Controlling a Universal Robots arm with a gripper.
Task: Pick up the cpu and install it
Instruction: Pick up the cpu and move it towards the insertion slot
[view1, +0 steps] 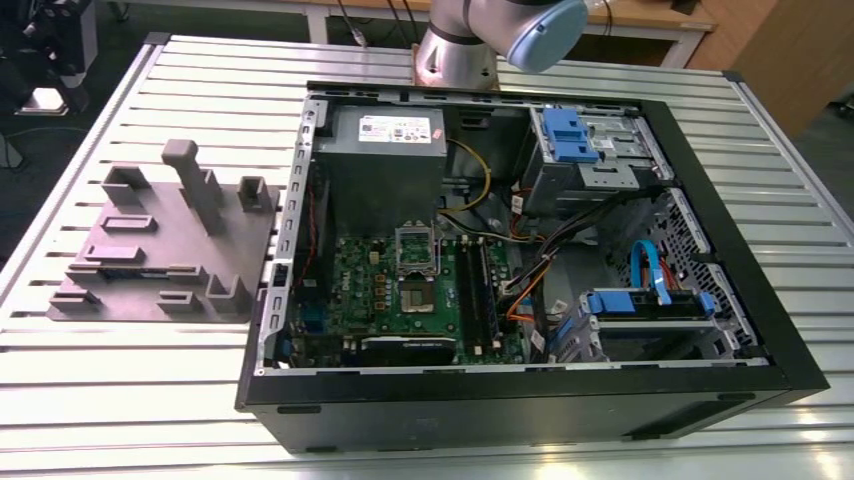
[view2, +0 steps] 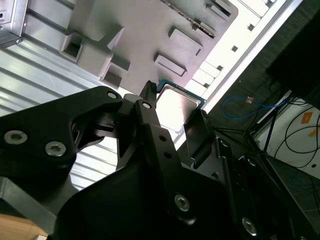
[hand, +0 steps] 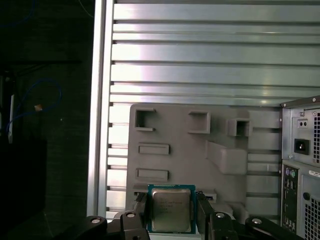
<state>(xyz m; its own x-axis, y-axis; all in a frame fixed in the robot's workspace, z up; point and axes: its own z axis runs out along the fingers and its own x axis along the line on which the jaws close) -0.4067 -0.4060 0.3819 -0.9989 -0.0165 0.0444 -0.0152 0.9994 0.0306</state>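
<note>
Black, angular and bolted with round screw heads, the gripper (hand: 171, 201) has its 2 fingers (hand: 204, 212) pressed against opposite edges of the cpu (hand: 171, 209), gripping it. In both wrist views the chip sits squarely between the fingers. It is a small flat square with a smooth, dull-silver metal top and a thin teal-green rim (view2: 176, 104). It hangs in the claw above the near edge of the grey moulded plate (hand: 185, 150), a matte slab with raised rectangular blocks, open square pockets and 1 sloped wedge. Under the plate, and stretching away past the claw, lies the ribbed table (hand: 200, 65) of long, shiny aluminium slats. Off to one side of the claw, just beside the plate, stands the computer case (hand: 300, 165), with perforated grey sheet metal at its back.
</note>
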